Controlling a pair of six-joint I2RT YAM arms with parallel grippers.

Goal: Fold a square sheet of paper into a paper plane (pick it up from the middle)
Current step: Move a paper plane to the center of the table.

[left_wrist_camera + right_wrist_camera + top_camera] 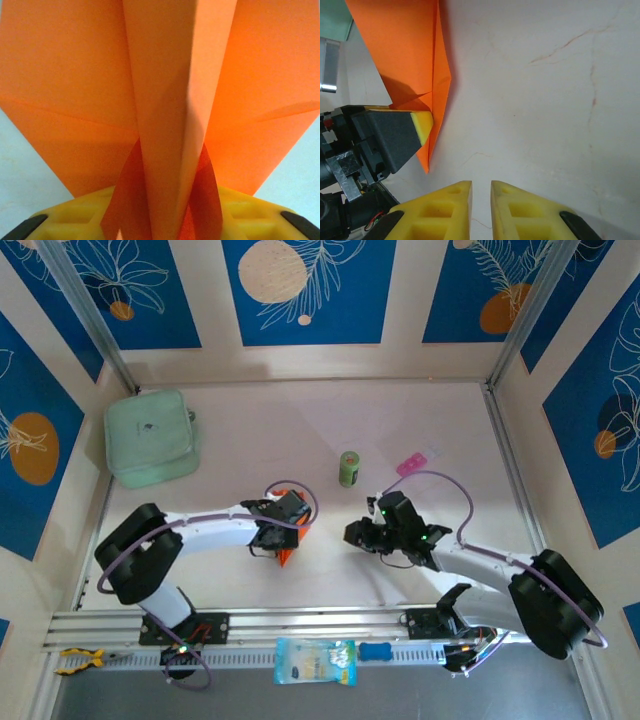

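left hand [283,537]: opening around paper plane [415,65] keel | right hand [480,192]: nearly together, empty, clear above table [545,100]

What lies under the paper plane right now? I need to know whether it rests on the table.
Pale table shows beside and beneath the paper plane, with the left fingers at its fold. Whatever is directly under its middle stays hidden.

In the overhead view the left pincer [283,540] covers most of the paper plane [285,556]. Its wrist view crops the orange wings at top and sides, blurring the nearest fold.
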